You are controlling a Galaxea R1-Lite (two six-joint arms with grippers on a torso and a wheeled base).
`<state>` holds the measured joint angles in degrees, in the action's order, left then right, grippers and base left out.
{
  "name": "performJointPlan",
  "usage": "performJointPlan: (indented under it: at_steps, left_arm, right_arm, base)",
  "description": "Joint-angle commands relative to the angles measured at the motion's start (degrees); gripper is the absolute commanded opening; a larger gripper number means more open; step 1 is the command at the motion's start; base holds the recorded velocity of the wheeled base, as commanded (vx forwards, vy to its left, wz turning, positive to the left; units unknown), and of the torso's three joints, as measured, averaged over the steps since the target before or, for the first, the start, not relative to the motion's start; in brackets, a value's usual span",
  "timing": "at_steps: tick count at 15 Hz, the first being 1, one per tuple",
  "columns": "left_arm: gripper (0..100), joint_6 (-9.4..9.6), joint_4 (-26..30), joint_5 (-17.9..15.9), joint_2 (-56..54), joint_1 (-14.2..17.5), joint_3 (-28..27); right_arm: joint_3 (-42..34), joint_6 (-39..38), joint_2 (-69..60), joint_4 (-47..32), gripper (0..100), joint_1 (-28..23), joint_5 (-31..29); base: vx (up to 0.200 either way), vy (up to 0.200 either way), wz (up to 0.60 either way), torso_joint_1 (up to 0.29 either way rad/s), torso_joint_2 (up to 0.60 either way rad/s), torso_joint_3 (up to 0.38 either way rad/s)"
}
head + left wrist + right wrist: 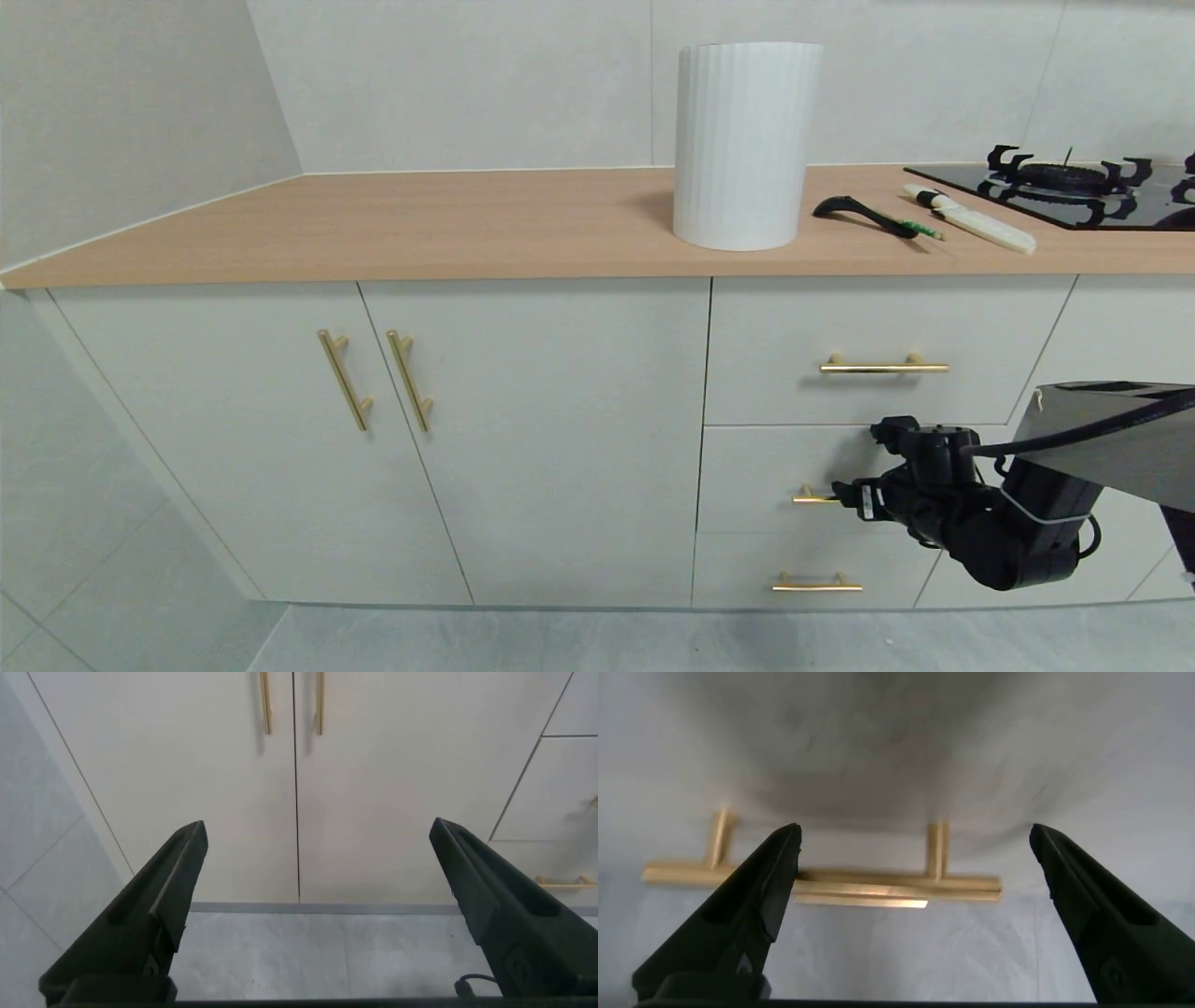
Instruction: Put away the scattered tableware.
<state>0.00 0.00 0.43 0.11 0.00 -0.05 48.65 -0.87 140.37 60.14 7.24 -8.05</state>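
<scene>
Right gripper (843,492) low at the middle drawer handle (812,498), jaws spread wide, handle not clasped. Left gripper (318,845) also spread, facing cupboard doors (299,784). Black spoon (864,215) and white knife (976,220) lie on desk (467,224), beside white canister (742,149).

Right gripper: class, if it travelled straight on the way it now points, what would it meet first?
Probably the gold handle of the middle drawer: the right gripper is open and faces it squarely, though the gap is unclear.
</scene>
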Motion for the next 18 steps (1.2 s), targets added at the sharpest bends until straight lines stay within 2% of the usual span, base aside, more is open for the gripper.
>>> performJointPlan:
  at_steps: [1,18]
  left_arm:
    - [100,0.00,0.00,0.01,-0.02,0.00,-0.04]
    - [100,0.00,0.00,0.01,-0.02,0.00,0.05]
  right_arm:
    - [0.13,0.07,1.39,0.51,100,0.14,0.05]
    - [-2.16,0.69,-1.16,-5.29,100,0.41,0.05]
  base:
    - [0.000,0.000,0.00,0.000,0.00,0.000]
    - [0.000,0.000,0.00,0.000,0.00,0.000]
